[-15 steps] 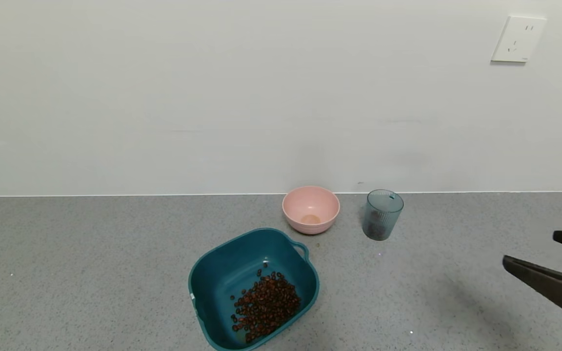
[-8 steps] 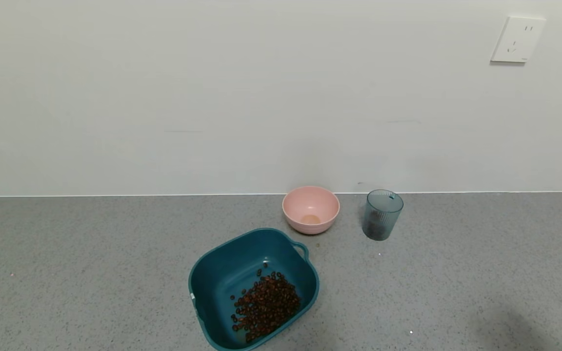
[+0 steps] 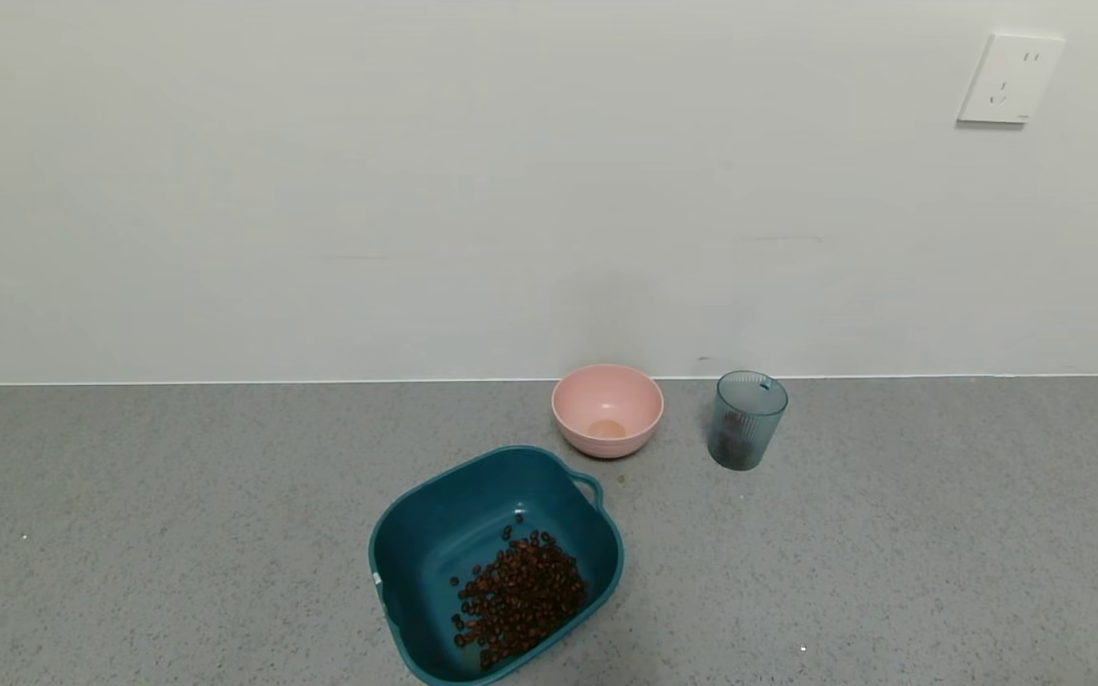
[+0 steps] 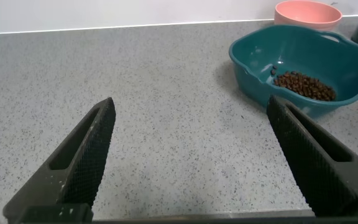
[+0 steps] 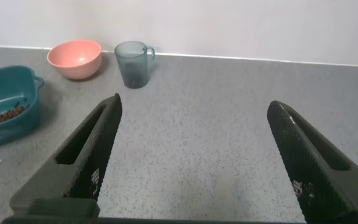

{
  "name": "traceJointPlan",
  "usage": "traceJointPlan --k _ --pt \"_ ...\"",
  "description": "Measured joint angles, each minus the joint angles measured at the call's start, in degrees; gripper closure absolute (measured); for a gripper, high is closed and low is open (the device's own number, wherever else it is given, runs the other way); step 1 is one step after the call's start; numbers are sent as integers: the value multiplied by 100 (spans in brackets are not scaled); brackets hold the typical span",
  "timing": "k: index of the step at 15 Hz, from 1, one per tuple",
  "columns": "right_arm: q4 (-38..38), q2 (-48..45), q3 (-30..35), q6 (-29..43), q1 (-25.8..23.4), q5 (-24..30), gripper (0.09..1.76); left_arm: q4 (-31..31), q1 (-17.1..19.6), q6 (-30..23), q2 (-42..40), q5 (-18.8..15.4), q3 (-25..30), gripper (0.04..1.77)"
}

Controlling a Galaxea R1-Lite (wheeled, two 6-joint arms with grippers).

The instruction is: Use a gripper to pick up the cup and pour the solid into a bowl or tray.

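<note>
**Beans lie in the tub, cup stands upright by the wall**

Head view: a grey speckled countertop (image 3: 177,534) meets a white wall bearing a socket plate (image 3: 1011,78). The ribbed blue-grey cup (image 3: 747,419) stands upright beside the pink bowl (image 3: 607,410); the teal tub (image 3: 435,534) holds the brown beans (image 3: 520,595). Neither arm shows.

Left wrist view: the left gripper (image 4: 191,162) has its jaws spread wide, holding nothing; the tub lies beyond one jaw, bare counter between them.

Right wrist view: the right gripper (image 5: 194,162) has its jaws wide apart and empty; the cup (image 5: 133,63) stands well ahead of them across open counter.
</note>
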Motion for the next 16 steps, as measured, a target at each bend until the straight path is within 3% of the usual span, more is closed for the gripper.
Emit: traceJointPlan --k 7,12,16 --pt "-149 -1425 872 -34 -272 132 15 0 0 0 0 0 0 6" --pt "-1452 -1684 2247 -126 -276 139 15 0 0 0 0 0 0 6" --pt "-1570 -1704 2922 -290 -274 165 15 0 0 0 0 0 0 6"
